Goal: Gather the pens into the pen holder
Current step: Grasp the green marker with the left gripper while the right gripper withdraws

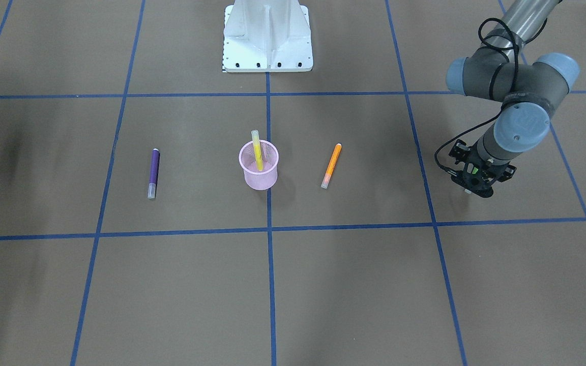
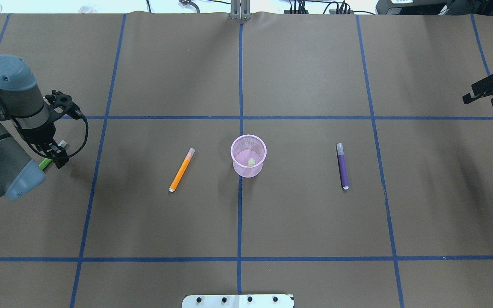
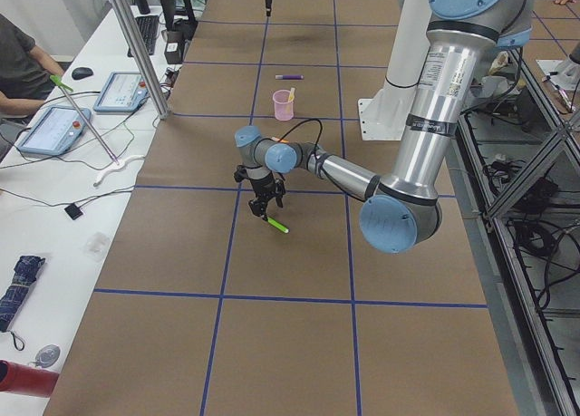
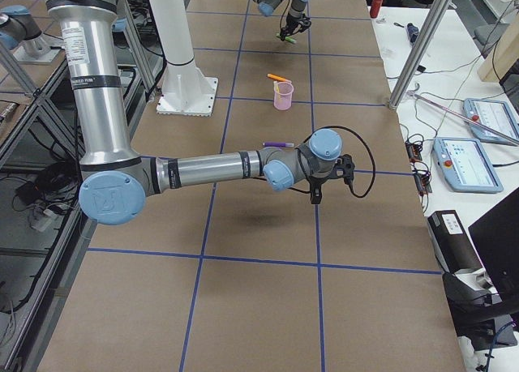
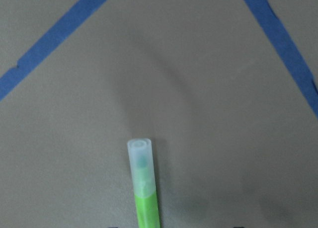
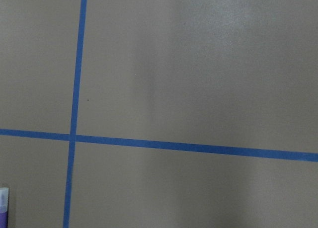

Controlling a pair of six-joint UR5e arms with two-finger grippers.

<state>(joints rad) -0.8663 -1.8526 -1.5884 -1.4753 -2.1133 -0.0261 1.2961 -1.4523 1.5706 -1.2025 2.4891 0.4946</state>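
The pink mesh pen holder (image 1: 258,175) (image 2: 248,167) stands at the table's middle with a yellow-green pen (image 1: 257,150) upright in it. An orange pen (image 2: 181,170) lies to its left in the overhead view and a purple pen (image 2: 343,167) to its right. A green pen (image 5: 144,188) (image 2: 45,163) lies on the paper under my left gripper (image 2: 56,155). The gripper is low over it, and dark tips show apart on either side of the pen in the left wrist view. My right gripper (image 2: 482,96) hovers at the far right, empty; it is open.
The white robot base (image 1: 267,38) stands behind the cup. Blue tape lines (image 2: 240,214) grid the brown paper. Operators' tablets (image 3: 59,126) and cables lie on the side bench beyond the table edge.
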